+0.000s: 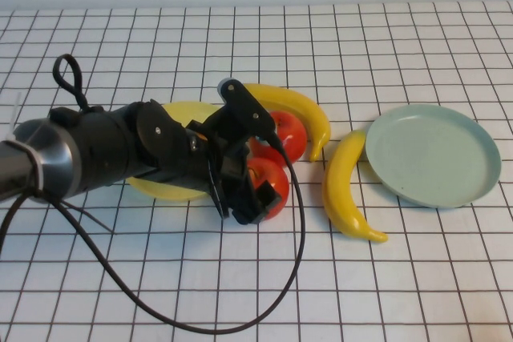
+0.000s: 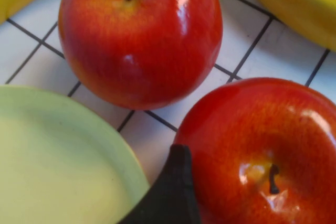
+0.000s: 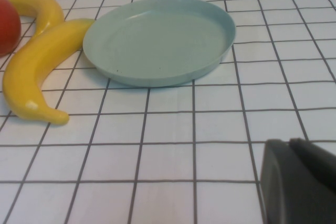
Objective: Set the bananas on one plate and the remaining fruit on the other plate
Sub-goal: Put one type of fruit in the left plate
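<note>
My left gripper (image 1: 255,188) reaches over the pale yellow plate (image 1: 172,190) and is open at the near red apple (image 1: 272,182), which sits on the table beside that plate. In the left wrist view one dark finger (image 2: 173,192) shows beside this apple (image 2: 262,150); the other finger is out of frame. The second apple (image 1: 290,134) lies just behind it. One banana (image 1: 300,106) curves behind the apples. The other banana (image 1: 345,190) lies next to the empty mint plate (image 1: 433,154). My right gripper (image 3: 292,148) is shut and empty, low over the table near the mint plate (image 3: 157,40).
The left arm's black cable (image 1: 296,230) loops over the table in front of the apples. A white checked cloth covers the whole table.
</note>
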`<state>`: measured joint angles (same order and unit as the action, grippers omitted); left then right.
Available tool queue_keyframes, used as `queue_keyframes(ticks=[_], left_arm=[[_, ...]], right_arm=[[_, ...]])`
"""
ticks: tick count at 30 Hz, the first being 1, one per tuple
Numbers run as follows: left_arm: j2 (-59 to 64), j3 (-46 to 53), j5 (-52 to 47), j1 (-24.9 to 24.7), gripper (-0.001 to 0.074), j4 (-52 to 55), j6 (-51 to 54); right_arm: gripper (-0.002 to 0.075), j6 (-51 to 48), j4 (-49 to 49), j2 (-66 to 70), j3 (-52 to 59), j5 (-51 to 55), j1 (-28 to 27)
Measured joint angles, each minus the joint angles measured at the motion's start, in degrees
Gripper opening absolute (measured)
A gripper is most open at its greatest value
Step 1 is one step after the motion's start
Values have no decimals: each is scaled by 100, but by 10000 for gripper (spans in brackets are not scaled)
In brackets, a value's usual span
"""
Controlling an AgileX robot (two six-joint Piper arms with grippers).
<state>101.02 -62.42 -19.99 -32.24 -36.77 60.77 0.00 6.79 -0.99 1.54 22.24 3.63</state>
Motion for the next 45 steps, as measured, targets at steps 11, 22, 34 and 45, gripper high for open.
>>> queue_keyframes(ticks=[11,22,34,45], left_arm=[[0,0,79,0,668,0,0],[0,0,79,0,524,0,0],[-1036,-837,-90,46,524,910,-508],[-745,-1298,-1299,1221,521,2344,-2464]], right_arm=[[-16,0,0,0,0,0,0],[-16,0,0,0,0,0,0],[-16,0,0,0,0,0,0],[-16,0,0,0,0,0,0]])
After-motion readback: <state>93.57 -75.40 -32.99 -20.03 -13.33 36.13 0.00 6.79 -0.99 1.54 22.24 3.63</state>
